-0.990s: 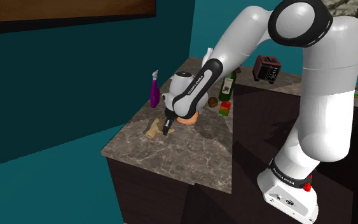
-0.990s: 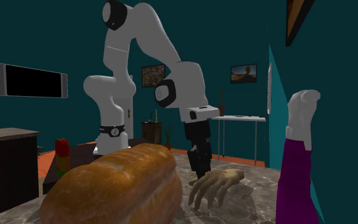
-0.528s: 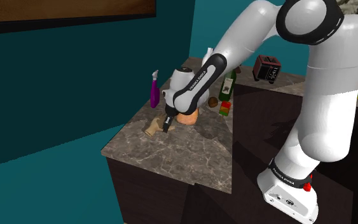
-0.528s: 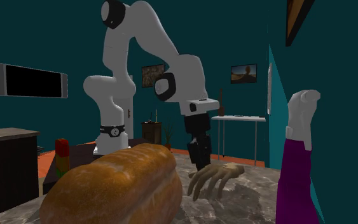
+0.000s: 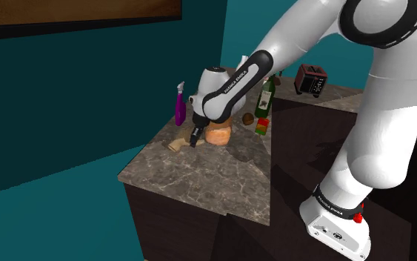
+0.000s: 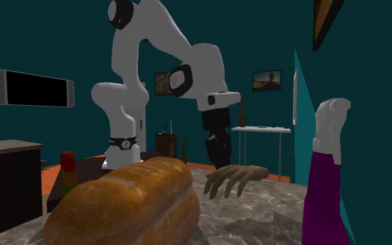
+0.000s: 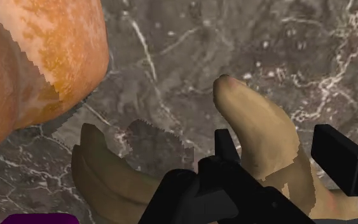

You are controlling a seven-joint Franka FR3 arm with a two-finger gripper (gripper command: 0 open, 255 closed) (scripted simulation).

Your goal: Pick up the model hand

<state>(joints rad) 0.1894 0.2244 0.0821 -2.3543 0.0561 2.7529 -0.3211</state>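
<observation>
- Over the nearer part of the marble counter (image 5: 199, 174), the gripper (image 7: 279, 159) points down. Its fingers (image 7: 227, 149) clasp part of the hand (image 6: 237, 179), one on each side and touching it.
- The hand is tan, with its digits curled downward. In the second exterior view it hangs clear of the counter, and its shadow lies on the stone beneath.
- A loaf (image 6: 124, 205) with an orange-brown crust lies on the counter just beside the hand. In the shoulder view it is on the side nearer the arm.
- A purple bottle (image 5: 179, 106) stands upright near the teal wall, beyond the hand in the shoulder view.
- A green bottle (image 5: 266, 96) stands farther back on the counter, past the loaf.
</observation>
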